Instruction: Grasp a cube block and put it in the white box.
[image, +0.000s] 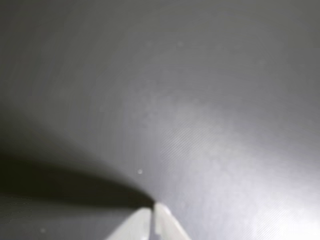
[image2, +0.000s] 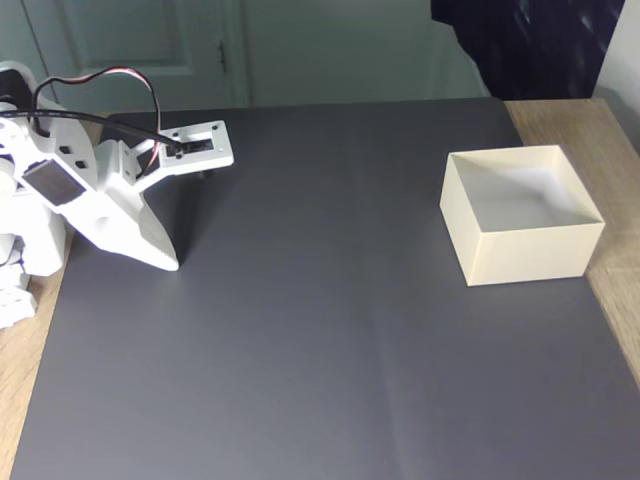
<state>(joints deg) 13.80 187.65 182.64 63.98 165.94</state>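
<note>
At the left of the fixed view, the white gripper (image2: 172, 264) rests tip-down on the dark mat (image2: 320, 330), fingers closed together, holding nothing. The white box (image2: 525, 255) sits at upper right.

dark grey mat (image2: 330, 340) on wooden table (image2: 600, 140) | pale door (image2: 150, 50) behind

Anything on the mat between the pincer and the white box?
No. In the fixed view the grey mat is bare between the pincer at left and the white box at right.
</note>
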